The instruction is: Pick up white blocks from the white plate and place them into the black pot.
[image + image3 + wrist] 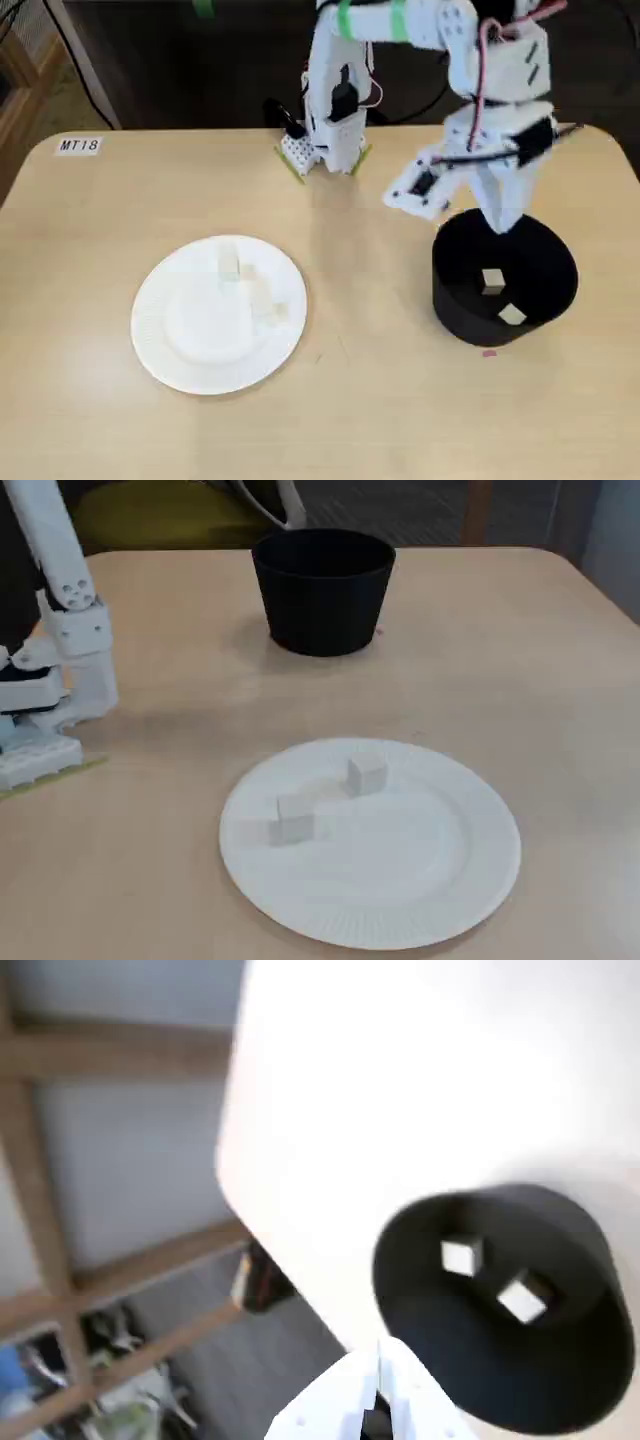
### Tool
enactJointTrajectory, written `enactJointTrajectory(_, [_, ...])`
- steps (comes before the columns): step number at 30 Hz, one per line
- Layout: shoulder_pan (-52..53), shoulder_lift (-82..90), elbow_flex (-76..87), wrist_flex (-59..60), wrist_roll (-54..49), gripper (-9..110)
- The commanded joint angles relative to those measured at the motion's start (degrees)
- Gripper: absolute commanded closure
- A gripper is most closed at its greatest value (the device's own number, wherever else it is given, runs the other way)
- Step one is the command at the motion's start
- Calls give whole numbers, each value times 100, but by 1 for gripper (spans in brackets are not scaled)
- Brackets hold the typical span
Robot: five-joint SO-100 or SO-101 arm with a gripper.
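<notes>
Risk: my claw (pixel 507 222) is hanging right over the black pot (pixel 505 280) rim; swinging toward the white plate (pixel 218 313) too low is likely clipping the wall and shoving it across the tabletop (pixel 380 400). 2 white blocks (pixel 492 281) are sitting in the pot, 2 are waiting on the plate. Claw is holding nothing; it's fully shut.

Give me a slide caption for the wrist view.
Pincer above the black pot, two white blocks already inside.
</notes>
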Motion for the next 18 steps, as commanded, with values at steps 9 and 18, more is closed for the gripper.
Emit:
enactJointTrajectory(9, [4307,1222,2804,589,-352,104])
enactJointTrajectory(18, [4764,501,3454,598,-1160,104])
